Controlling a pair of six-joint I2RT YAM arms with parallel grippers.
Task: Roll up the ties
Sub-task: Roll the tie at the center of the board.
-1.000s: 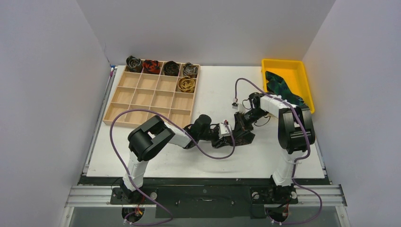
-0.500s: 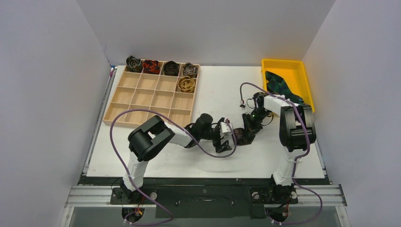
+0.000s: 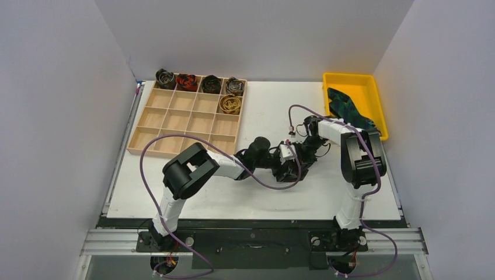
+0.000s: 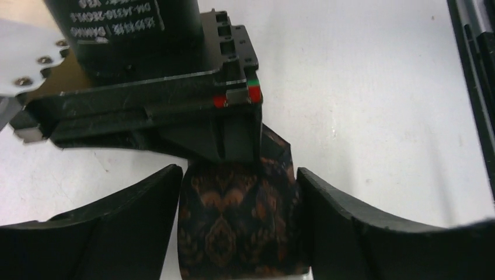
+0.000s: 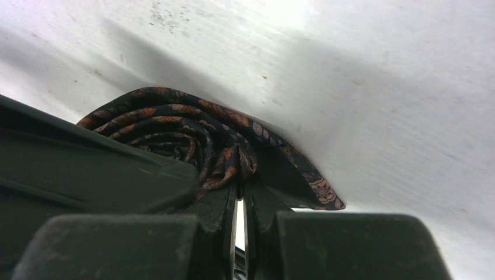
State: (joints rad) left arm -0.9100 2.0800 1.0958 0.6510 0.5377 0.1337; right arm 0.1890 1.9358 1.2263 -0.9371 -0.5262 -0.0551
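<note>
A dark brown-black tie [image 4: 239, 227] with an orange pattern is wound into a coil [image 5: 175, 125] on the white table, mid-table between the two arms. My right gripper [image 5: 239, 178] is shut on folds at the coil's middle; its black body [image 4: 233, 134] shows just behind the coil in the left wrist view. My left gripper [image 4: 239, 233] is open and straddles the coil. Its right finger [image 4: 350, 221] touches the fabric, while a sliver of table shows beside the left finger [image 4: 117, 227]. From above, both grippers [image 3: 289, 166] meet over the coil and hide it.
A wooden compartment tray [image 3: 175, 125] at the back left holds several rolled ties [image 3: 211, 84] along its far row, and a gold one [image 3: 230, 104] below them. A yellow bin [image 3: 370, 87] at the back right holds a green-blue tie [image 3: 344, 108]. Purple cables loop over both arms.
My left gripper opened wide, swung up and right, and now straddles the coil. My right gripper, still shut on the coil, shifted slightly with it.
</note>
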